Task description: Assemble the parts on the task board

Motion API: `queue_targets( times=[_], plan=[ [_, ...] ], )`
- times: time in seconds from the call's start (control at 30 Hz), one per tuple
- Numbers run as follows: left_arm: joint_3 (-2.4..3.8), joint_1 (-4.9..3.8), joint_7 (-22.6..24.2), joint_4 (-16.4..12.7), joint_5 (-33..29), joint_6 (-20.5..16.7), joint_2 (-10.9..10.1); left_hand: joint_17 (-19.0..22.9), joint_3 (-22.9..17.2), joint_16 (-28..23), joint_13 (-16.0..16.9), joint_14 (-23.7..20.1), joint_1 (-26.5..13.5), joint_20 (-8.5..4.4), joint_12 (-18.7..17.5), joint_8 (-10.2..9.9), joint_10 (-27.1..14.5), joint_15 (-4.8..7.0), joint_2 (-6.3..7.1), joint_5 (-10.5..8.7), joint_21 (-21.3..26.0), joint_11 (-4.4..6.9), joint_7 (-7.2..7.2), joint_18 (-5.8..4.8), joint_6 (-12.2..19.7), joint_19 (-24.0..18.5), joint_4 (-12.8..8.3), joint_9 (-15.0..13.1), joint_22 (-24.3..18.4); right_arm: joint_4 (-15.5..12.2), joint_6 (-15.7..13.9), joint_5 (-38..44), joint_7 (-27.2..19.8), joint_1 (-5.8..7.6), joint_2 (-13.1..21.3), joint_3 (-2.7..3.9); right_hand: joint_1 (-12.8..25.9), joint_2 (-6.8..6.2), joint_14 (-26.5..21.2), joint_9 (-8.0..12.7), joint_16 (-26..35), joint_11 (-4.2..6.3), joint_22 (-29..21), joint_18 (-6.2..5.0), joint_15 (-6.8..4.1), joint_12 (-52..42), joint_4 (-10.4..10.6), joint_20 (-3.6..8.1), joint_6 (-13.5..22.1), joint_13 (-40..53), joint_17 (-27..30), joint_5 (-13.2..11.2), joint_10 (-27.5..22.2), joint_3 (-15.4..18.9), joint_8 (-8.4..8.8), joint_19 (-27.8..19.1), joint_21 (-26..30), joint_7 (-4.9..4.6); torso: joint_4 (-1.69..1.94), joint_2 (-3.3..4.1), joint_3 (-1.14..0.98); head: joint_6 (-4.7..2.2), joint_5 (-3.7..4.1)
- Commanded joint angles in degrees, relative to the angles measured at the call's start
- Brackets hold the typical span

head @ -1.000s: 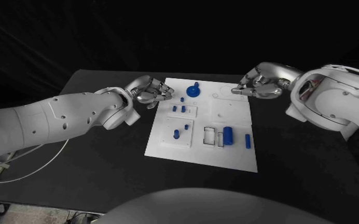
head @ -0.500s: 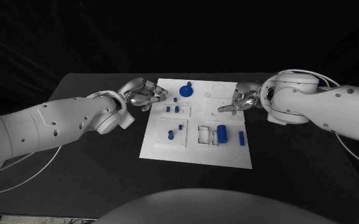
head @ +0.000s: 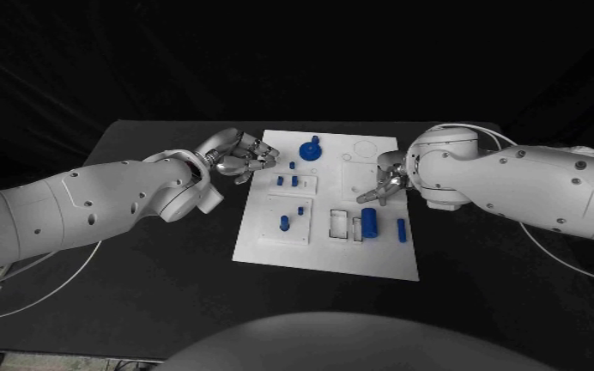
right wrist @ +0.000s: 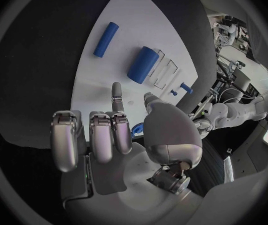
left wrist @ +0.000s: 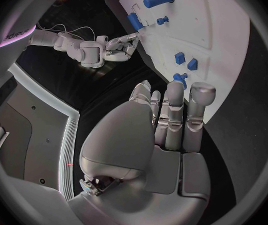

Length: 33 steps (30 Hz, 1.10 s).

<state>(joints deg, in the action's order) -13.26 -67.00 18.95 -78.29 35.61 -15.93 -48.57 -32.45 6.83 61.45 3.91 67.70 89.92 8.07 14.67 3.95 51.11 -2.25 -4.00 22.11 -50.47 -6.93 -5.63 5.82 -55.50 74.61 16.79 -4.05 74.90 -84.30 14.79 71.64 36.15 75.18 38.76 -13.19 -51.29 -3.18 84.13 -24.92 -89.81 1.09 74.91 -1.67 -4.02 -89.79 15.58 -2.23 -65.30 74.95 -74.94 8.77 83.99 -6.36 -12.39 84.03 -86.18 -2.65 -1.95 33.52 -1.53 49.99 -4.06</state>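
Note:
The white task board (head: 324,246) lies in the middle of the black table. On it are a round blue knob (head: 310,149), small blue pegs (head: 287,180), a thick blue cylinder (head: 367,221) and a slim blue bar (head: 401,228). My left hand (head: 241,158) hovers at the board's left edge with its fingers curled in, holding nothing. My right hand (head: 386,184) hangs over the board's right half, just behind the cylinder. In the right wrist view one finger (right wrist: 117,92) points at the board near the cylinder (right wrist: 143,64) and bar (right wrist: 106,39), with the other fingers curled.
Two rectangular recesses (head: 339,223) lie just left of the cylinder, and a square recess (head: 292,218) holds small blue pieces. Bare black table (head: 148,259) surrounds the board. In the left wrist view my right hand (left wrist: 118,45) shows at the board's (left wrist: 221,45) far side.
My right hand has come from the board's far right corner in over the board, down toward the blue cylinder. The left hand has stayed at the left edge.

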Motion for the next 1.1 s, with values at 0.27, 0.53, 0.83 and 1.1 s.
queue_targets(
  times=[0.27, 0.53, 0.83, 1.1],
  plan=[
    [0.04, 0.0, 0.54, -0.17, -0.18, 0.22, 0.19, -0.08, 0.26, -0.05, 0.08, -0.37, 0.04, -0.01, 0.2, 0.07, 0.32, 0.11, -0.46, 0.32, 0.12, 0.11, -0.1, 0.99, -0.16, -0.19, -0.05, -0.04, 6.01, 2.13, 6.23, 0.26, 2.39, -1.29, -1.99, -0.03, -0.61, 0.25, 5.87, 0.07, -0.19, -0.03, 13.48, 0.44, -0.13, -0.21, -0.38, 0.12, 0.11, 15.05, -15.06, 0.41, 6.01, 0.02, 0.29, 3.51, 0.83, -0.1, -0.02, 0.02, -0.02, 0.01, -0.63],
    [0.04, 0.0, 0.39, 0.05, -0.18, 0.37, 0.27, 0.0, 0.3, -0.08, 0.08, -0.4, 0.05, 0.0, 0.25, 0.02, 0.35, 0.09, -0.41, 0.32, 0.14, 0.1, -0.07, 0.99, -0.09, -0.2, -0.05, -0.03, 6.0, 2.83, 6.68, -0.25, 2.49, -1.79, -2.52, -0.03, -0.26, 0.6, 5.87, 0.08, -0.19, -0.01, 13.34, 0.34, -0.08, -0.21, -0.12, 0.04, -0.27, 15.05, -15.06, 0.31, 6.01, 0.11, 0.44, 3.29, 1.2, -0.1, -0.03, 0.04, -0.03, 0.01, -0.82],
    [0.04, 0.01, 0.21, 0.19, -0.18, 0.59, 0.35, 0.0, 0.32, -0.07, 0.08, -0.4, 0.04, 0.01, 0.26, 0.01, 0.35, 0.09, -0.4, 0.32, 0.2, 0.1, -0.06, 1.0, -0.08, -0.22, -0.04, -0.02, 5.99, 3.47, 6.33, -1.49, 2.27, -2.23, -3.17, -0.02, -0.32, 1.21, 5.87, -0.47, -0.19, 0.43, 13.1, 0.15, -0.4, -0.21, -0.3, 0.17, -2.15, 15.05, -15.06, 3.24, 6.01, 0.12, 0.48, 2.84, 1.85, 0.4, -0.05, 0.0, -0.02, 0.01, -1.1],
    [0.04, 0.01, -0.11, 0.26, -0.18, 0.71, 0.33, 0.02, 0.35, -0.07, 0.08, -0.42, 0.02, 0.02, 0.28, -0.02, 0.35, 0.07, -0.4, 0.32, 0.31, 0.09, -0.06, 1.02, -0.05, -0.27, -0.02, -0.01, 5.96, 3.75, 5.5, -2.41, 2.11, -2.45, -3.15, -0.02, 3.12, 2.48, 5.87, -2.29, -0.19, 0.82, 12.89, -0.01, -0.78, -0.21, 1.01, 0.55, -3.02, 15.05, -15.06, 5.18, 6.01, 0.78, 0.57, 2.46, 2.41, 0.76, -0.04, 0.03, -0.02, 0.01, -1.58]
  ],
)
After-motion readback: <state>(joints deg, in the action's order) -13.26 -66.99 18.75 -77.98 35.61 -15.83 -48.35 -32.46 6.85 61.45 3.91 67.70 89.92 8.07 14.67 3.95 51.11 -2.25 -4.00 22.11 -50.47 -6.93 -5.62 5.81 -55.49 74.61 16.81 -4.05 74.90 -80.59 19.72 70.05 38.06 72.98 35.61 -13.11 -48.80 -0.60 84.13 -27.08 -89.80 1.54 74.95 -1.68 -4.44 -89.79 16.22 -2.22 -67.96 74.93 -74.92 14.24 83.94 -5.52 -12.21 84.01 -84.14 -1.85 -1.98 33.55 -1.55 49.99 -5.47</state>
